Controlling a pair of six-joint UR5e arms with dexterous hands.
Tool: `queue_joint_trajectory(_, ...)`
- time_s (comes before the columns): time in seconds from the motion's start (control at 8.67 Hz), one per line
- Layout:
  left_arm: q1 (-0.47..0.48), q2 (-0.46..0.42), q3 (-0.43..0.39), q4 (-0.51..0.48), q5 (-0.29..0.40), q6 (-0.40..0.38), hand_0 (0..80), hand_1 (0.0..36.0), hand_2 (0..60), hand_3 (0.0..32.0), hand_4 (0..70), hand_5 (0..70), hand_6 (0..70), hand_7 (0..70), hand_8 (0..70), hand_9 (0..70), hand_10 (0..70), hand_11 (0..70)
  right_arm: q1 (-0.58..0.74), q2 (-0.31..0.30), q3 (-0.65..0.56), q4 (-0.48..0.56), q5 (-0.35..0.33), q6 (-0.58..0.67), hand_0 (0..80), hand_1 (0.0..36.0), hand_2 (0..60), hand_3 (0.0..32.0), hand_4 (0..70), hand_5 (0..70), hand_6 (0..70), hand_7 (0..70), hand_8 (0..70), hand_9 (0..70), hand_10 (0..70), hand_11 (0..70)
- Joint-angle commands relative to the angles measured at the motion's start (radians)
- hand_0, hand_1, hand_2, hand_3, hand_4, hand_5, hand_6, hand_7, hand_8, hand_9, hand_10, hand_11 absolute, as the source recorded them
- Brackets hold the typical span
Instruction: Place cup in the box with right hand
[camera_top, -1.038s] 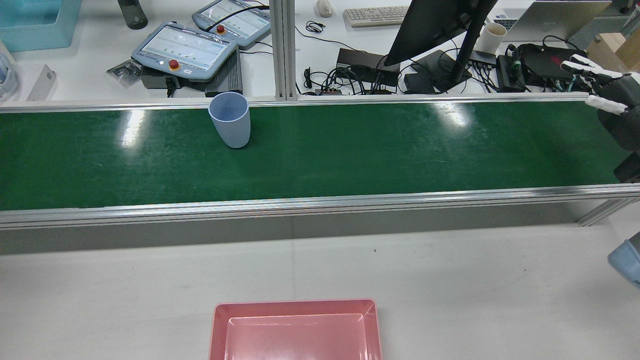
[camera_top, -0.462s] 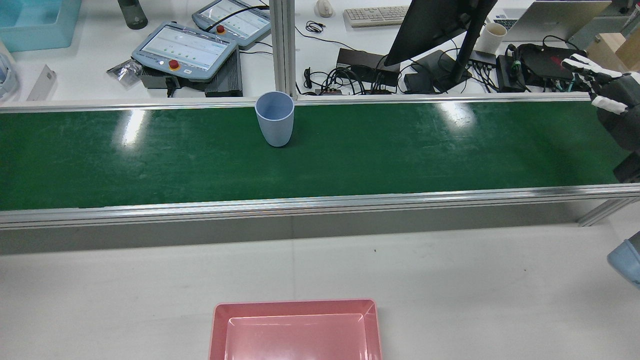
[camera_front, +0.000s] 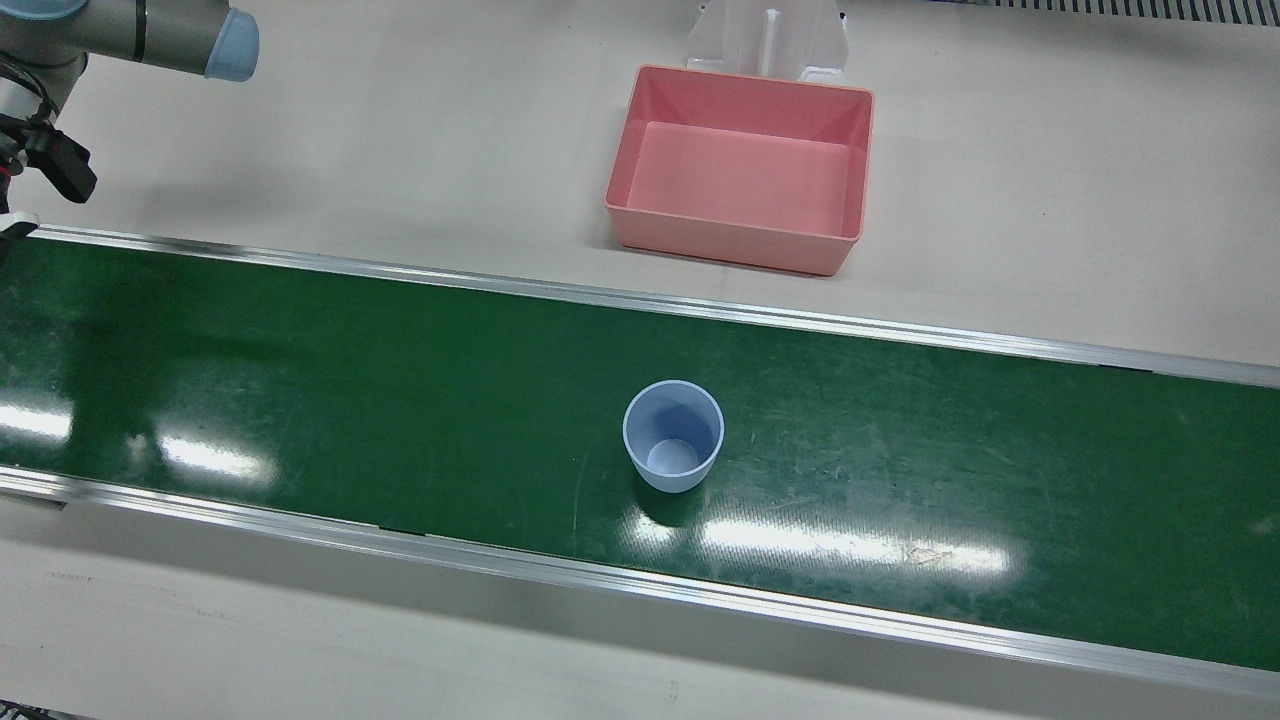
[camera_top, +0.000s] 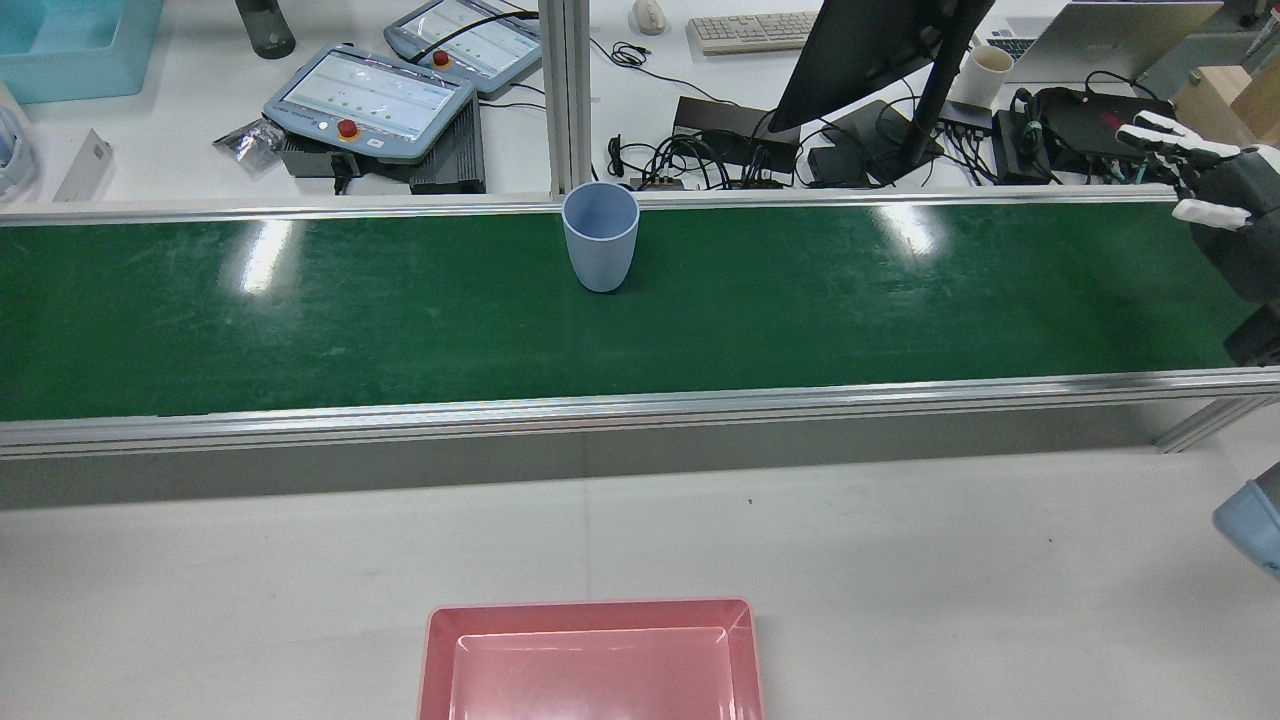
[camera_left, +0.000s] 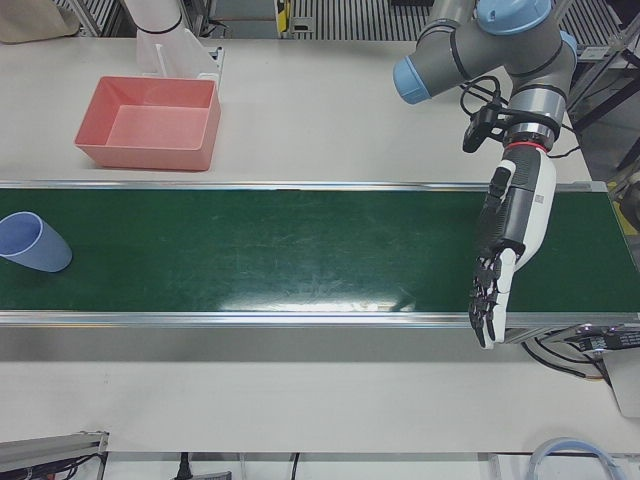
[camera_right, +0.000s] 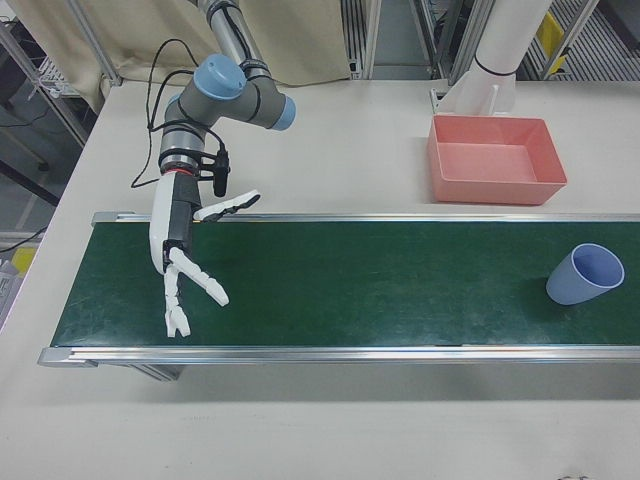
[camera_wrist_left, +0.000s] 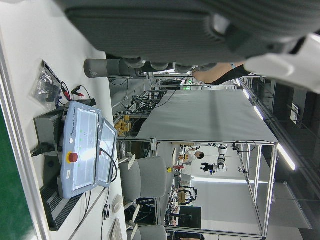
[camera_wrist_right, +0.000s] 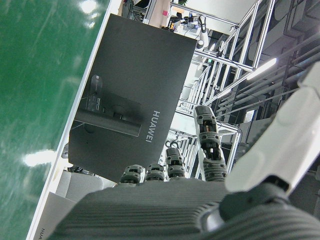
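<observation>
A: Cup position?

B: Pale blue plastic cup (camera_top: 600, 238), upright, mouth open, interior bare. It stands on the green conveyor belt (camera_top: 300, 320), about midway along its length and across its width. Nothing touches it.

A: The box?

B: Pink rectangular plastic box (camera_front: 740, 170), open-topped, on the white worktop (camera_front: 400, 130) on the robot's side of the belt, off the belt, near the worktop's middle by the pedestal edge. Well apart from the cup, with the near aluminium rail (camera_front: 900, 335) between them.

A: Right hand?

B: Right hand (camera_right: 190, 265), white and dark grey, hangs over the belt's right end, fingers spread and pointing level toward the far rail, holding nothing. Well apart from the cup.

A: Left hand?

B: Left hand (camera_left: 505, 245) hangs over the opposite end of the belt, fingers extended straight and pointing nearly level past the far rail, gripping nothing.

A: Beyond the belt?

B: Two teach pendants (camera_top: 375, 100), a black monitor (camera_top: 870, 50), a white keyboard (camera_top: 750, 30), tangled cables.
</observation>
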Motion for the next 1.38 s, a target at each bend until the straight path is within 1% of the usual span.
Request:
queue_joint_trajectory(0.0,0.0,0.0,0.0,0.0,0.0,0.001,0.0,0.0,0.0,0.0,0.0,0.0,0.0,0.0,0.0,0.0,0.0,0.0,-0.001,0.0,-0.001,0.0,-0.001,-0.002,41.6,0.8,2.3,0.0,21.2,1.5,3.9,17.7,2.1,7.6,3.8,5.9)
queue_joint_trajectory(0.12,0.0,0.0,0.0,0.0,0.0,-0.001,0.0,0.0,0.0,0.0,0.0,0.0,0.0,0.0,0.0,0.0,0.0,0.0,-0.002,0.0,-0.001,-0.002,-0.003,-0.002,43.1,0.0,0.0,0.0,23.0,1.5,3.9,17.6,2.1,7.7,3.6,5.7)
queue_joint_trajectory(0.35,0.0,0.0,-0.001,0.001,0.0,0.001,0.0,0.0,0.0,0.0,0.0,0.0,0.0,0.0,0.0,0.0,0.0,0.0,-0.004,0.0,-0.001,-0.003,-0.003,-0.002,40.6,1.8,4.8,0.0,21.5,1.5,4.1,18.8,2.1,8.0,3.5,5.5)
queue_joint_trajectory(0.46,0.0,0.0,-0.001,0.002,0.0,0.001,0.0,0.0,0.0,0.0,0.0,0.0,0.0,0.0,0.0,0.0,0.0,0.0,-0.002,0.0,-0.001,-0.003,-0.003,-0.002,43.2,0.0,0.0,0.0,23.7,1.4,4.2,19.0,2.1,8.0,3.2,5.2)
queue_joint_trajectory(0.58,0.0,0.0,0.0,0.002,0.0,0.001,0.0,0.0,0.0,0.0,0.0,0.0,0.0,0.0,0.0,0.0,0.0,0.0,-0.001,0.0,-0.001,-0.003,-0.001,0.0,40.2,1.9,5.0,0.0,20.7,1.4,4.3,20.1,2.0,8.0,2.8,4.6)
queue_joint_trajectory(0.69,0.0,0.0,-0.001,0.002,0.0,-0.001,0.0,0.0,0.0,0.0,0.0,0.0,0.0,0.0,0.0,0.0,0.0,0.0,0.001,0.002,0.0,-0.005,-0.001,0.0,41.0,0.9,2.4,0.0,19.6,1.5,4.1,19.3,2.0,7.9,2.7,4.5)
queue_joint_trajectory(0.81,0.0,0.0,-0.001,0.0,0.0,-0.001,0.0,0.0,0.0,0.0,0.0,0.0,0.0,0.0,0.0,0.0,0.0,0.0,0.004,0.0,0.0,-0.005,0.001,0.0,37.5,2.7,7.4,0.0,15.6,1.5,4.1,19.0,2.0,7.9,2.6,4.4)
queue_joint_trajectory(0.92,0.0,0.0,-0.001,0.0,0.0,0.001,0.0,0.0,0.0,0.0,0.0,0.0,0.0,0.0,0.0,0.0,0.0,0.0,0.006,0.0,0.0,-0.005,0.002,0.001,41.9,0.0,0.0,0.0,17.4,1.6,4.1,18.8,2.1,7.9,3.0,5.0)
queue_joint_trajectory(1.04,0.0,0.0,-0.001,0.001,0.0,0.001,0.0,0.0,0.0,0.0,0.0,0.0,0.0,0.0,0.0,0.0,0.0,0.0,0.007,0.002,0.0,-0.005,0.002,0.001,38.5,2.9,7.2,0.0,12.5,1.8,4.0,18.2,2.1,7.7,3.5,5.7)
queue_joint_trajectory(1.15,0.0,0.0,-0.001,0.002,0.0,-0.001,0.0,0.0,0.0,0.0,0.0,0.0,0.0,0.0,0.0,0.0,0.0,0.0,0.006,0.002,0.0,-0.005,0.002,0.0,43.0,0.6,0.0,0.4,13.2,2.3,4.0,16.7,2.7,8.4,4.5,7.2)
queue_joint_trajectory(1.27,0.0,0.0,-0.001,0.0,0.0,-0.001,0.0,0.0,0.0,0.0,0.0,0.0,0.0,0.0,0.0,0.0,0.0,0.0,0.001,0.002,-0.001,-0.006,0.001,0.0,42.1,1.5,2.4,0.0,15.3,2.3,3.7,14.3,3.3,8.7,5.1,8.1)
